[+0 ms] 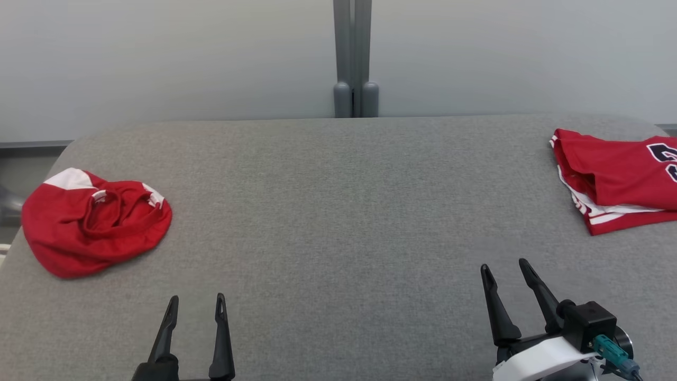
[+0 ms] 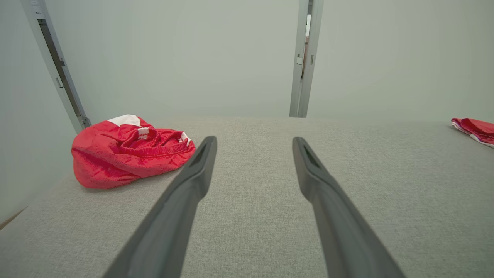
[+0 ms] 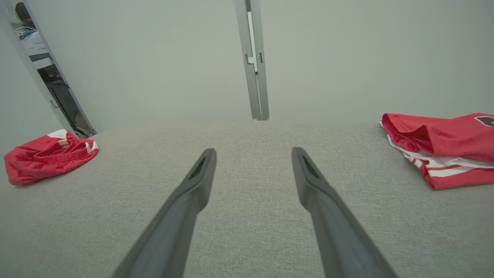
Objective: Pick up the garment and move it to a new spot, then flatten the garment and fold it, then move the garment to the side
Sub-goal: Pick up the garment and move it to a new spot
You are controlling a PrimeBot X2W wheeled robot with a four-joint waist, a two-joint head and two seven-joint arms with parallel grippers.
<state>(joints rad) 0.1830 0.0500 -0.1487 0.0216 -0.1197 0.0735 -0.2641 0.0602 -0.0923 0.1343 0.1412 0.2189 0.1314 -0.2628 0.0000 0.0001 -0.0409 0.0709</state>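
The folded red jersey (image 1: 619, 180) runs off the head view's right edge, so its far side and most of its dark numeral are cut away. The left gripper (image 1: 197, 298) is cut off below its fingers in that view. The crumpled red garment (image 1: 95, 222) is bunched so tightly that its kind cannot be told; a gathered ribbed band curls across its top. There are two garments, two grippers with two fingers each, and one grey post (image 1: 353, 58) made of a pair of uprights. The crumpled garment lies on the grey padded table (image 1: 338, 211) ahead of the left gripper and off to its left, well apart from the fingertips. The folded jersey lies ahead of the right gripper (image 1: 503, 264) and off to its right, also well apart. Both grippers have their fingers spread wide with nothing between them, over bare table. The table top is a coarse grey woven fabric with rounded far corners. The crumpled garment is a slightly shiny red knit with white patches. The folded jersey is red with white stripes at its edges, in flat layers. The fingers are dark, long and tapered, each with a narrow slot near the tip.
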